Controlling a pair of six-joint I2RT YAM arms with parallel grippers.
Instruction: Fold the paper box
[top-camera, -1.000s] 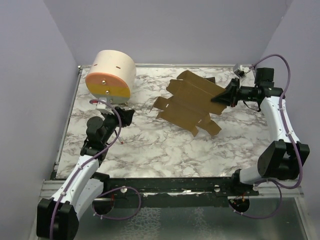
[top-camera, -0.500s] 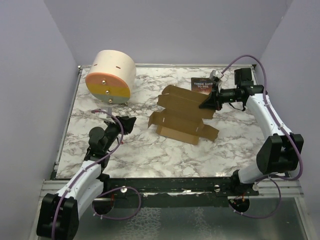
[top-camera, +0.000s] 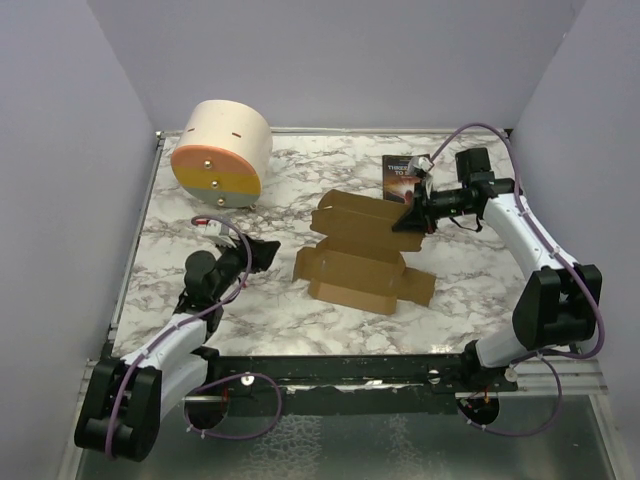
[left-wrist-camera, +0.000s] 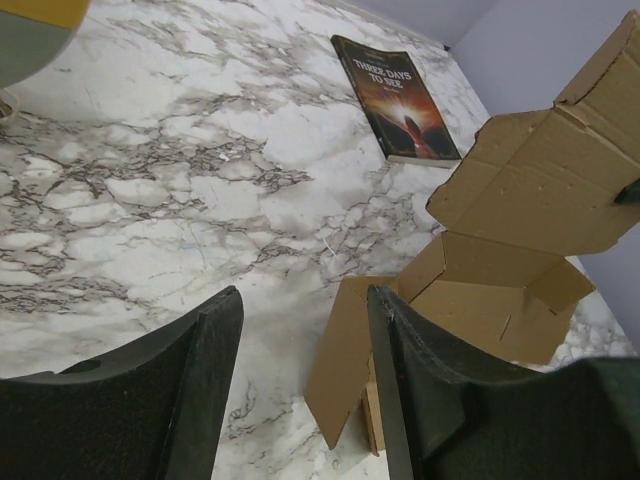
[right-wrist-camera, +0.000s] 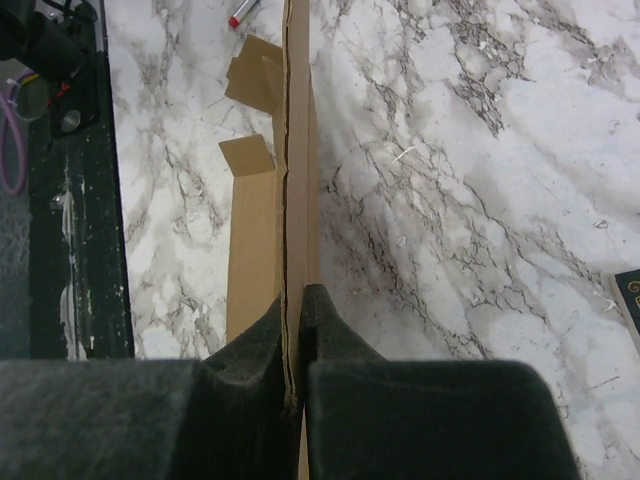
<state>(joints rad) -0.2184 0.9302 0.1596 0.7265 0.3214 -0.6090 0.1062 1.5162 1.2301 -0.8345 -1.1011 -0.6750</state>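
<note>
Early stage: right hand (top-camera: 409, 214) pinches a raised panel of the paper box (top-camera: 350, 280); left hand (top-camera: 266, 252), half-wide and empty, sits beside it; flaps not yet folded.

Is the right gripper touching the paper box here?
Touching. The right wrist view shows the right gripper with its jaws pinched on a panel edge of the paper box.

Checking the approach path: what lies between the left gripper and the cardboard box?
Nothing but bare marble table. The top and left wrist views both show the left gripper and the cardboard box apart.
</note>
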